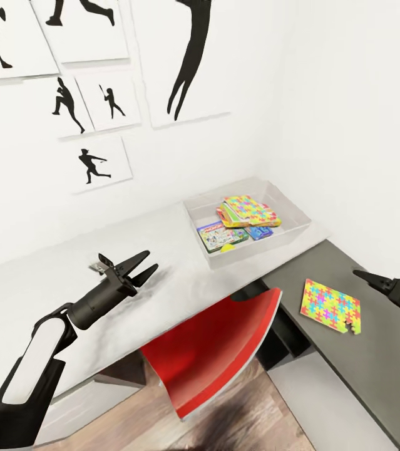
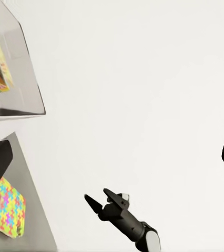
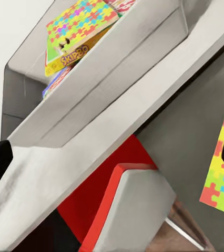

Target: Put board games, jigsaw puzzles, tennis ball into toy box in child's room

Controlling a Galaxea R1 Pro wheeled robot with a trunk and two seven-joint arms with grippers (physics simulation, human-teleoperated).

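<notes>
White-panelled black left arm point(image 1: 34, 363) ends in dark grey wrist, pointed black fingers point(image 1: 138, 258).

The right gripper point(image 1: 375, 280) is cut off at the head view's right edge, so its jaws can't be judged. In the bin point(image 1: 285, 236), stacked games point(image 1: 225, 237) overlap, the title SKIP-BO readable in the right wrist view.

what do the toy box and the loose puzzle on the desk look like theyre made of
The toy box: probably plastic, thin smooth pale grey walls, slightly see-through in the left wrist view. The puzzle: likely cardboard or foam, a thin flat matte sheet of bright interlocking pieces; which one is unclear in this render.
</notes>
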